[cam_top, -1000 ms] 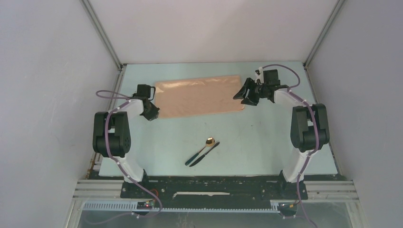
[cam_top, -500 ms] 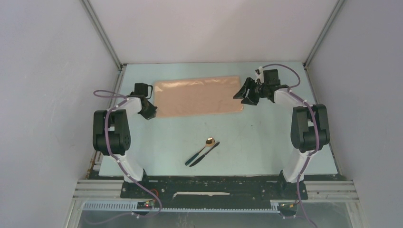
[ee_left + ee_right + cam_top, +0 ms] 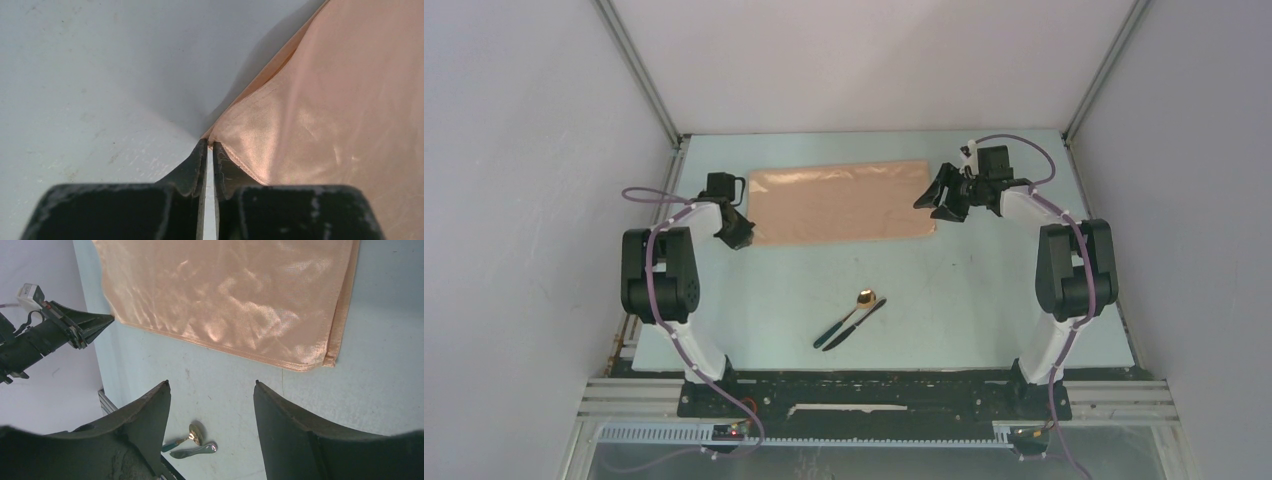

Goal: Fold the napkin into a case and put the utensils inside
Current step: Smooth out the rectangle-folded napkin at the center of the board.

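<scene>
The peach-tan napkin (image 3: 842, 203) lies folded into a wide rectangle at the back of the table; it also shows in the left wrist view (image 3: 325, 100) and the right wrist view (image 3: 225, 295). My left gripper (image 3: 740, 238) is shut on its near left corner (image 3: 210, 144), which is slightly lifted. My right gripper (image 3: 929, 205) is open and empty, hovering by the napkin's right edge (image 3: 211, 384). The gold-bowled spoon (image 3: 864, 298) and the dark knife (image 3: 856, 324) lie side by side on the table, nearer the arms, and also show in the right wrist view (image 3: 195, 434). No case shows.
The pale table (image 3: 984, 290) is enclosed by grey walls at the left, right and back. The metal frame rail (image 3: 874, 395) runs along the near edge by the arm bases.
My left gripper has shifted slightly left and back at the napkin's near left corner. The right gripper, spoon and knife have not moved.
</scene>
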`<state>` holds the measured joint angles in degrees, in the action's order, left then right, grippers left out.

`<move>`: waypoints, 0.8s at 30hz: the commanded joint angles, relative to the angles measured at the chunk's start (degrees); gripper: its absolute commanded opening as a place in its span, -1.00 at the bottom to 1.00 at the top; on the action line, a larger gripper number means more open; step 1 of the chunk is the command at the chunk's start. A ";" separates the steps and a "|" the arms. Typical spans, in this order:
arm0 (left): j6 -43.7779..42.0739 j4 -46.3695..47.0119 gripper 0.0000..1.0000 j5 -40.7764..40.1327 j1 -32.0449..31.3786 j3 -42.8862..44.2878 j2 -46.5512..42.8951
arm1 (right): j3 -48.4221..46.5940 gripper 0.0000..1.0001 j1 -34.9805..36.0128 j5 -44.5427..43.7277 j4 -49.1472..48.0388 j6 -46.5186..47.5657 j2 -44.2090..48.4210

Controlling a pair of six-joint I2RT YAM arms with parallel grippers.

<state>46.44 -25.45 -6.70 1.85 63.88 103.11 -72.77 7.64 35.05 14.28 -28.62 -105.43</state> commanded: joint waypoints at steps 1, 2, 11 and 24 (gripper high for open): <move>-1.34 0.05 -0.73 0.37 0.52 -0.23 -1.24 | 0.00 0.41 0.33 0.35 -1.74 0.30 0.64; -1.55 0.05 -0.68 0.29 0.50 -0.46 -1.69 | -0.02 0.42 0.38 0.41 -1.82 0.09 0.12; -3.46 0.27 0.23 -0.54 0.12 -3.39 -11.92 | -3.55 0.56 1.53 2.33 -4.11 -0.85 -6.78; 3.60 14.65 0.44 13.56 0.30 0.07 -1.87 | -6.54 0.99 -1.30 4.64 -6.36 -3.60 -15.47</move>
<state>46.15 -17.19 1.91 1.83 62.04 96.92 -77.56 7.53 39.38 9.06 -31.35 -119.33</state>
